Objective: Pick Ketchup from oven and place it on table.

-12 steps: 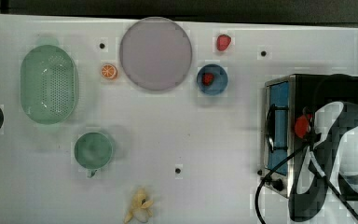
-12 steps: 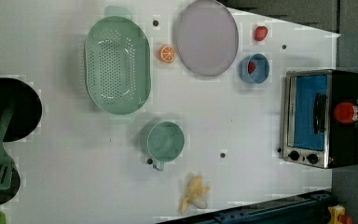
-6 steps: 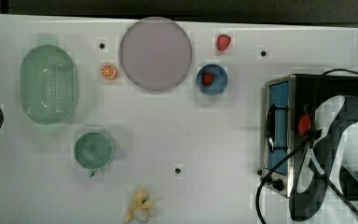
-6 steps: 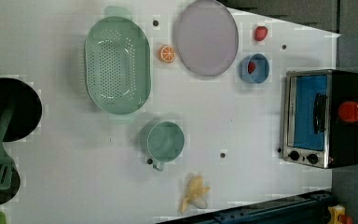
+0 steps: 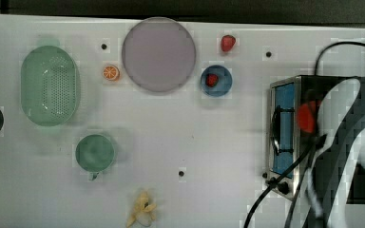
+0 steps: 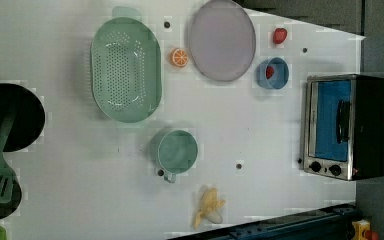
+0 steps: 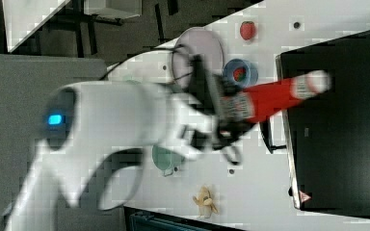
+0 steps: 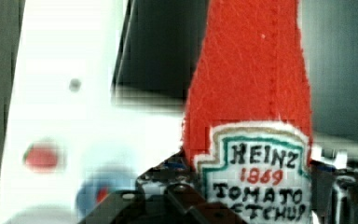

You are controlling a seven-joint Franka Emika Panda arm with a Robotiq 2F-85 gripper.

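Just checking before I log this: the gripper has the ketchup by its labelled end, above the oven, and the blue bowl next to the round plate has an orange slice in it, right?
One slip: the blue bowl holds a strawberry, as the top view shows; the orange slice lies on the table on the plate's other side. The rest stands: in the right view the gripper holds the ketchup by its labelled end above the oven.

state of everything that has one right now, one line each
ketchup: held in the gripper, over the oven top
oven: door shut
blue bowl: upright, holds a strawberry
mug: upright, looks empty
colander: upright, empty
plate: empty
orange: a cut half, cut face up
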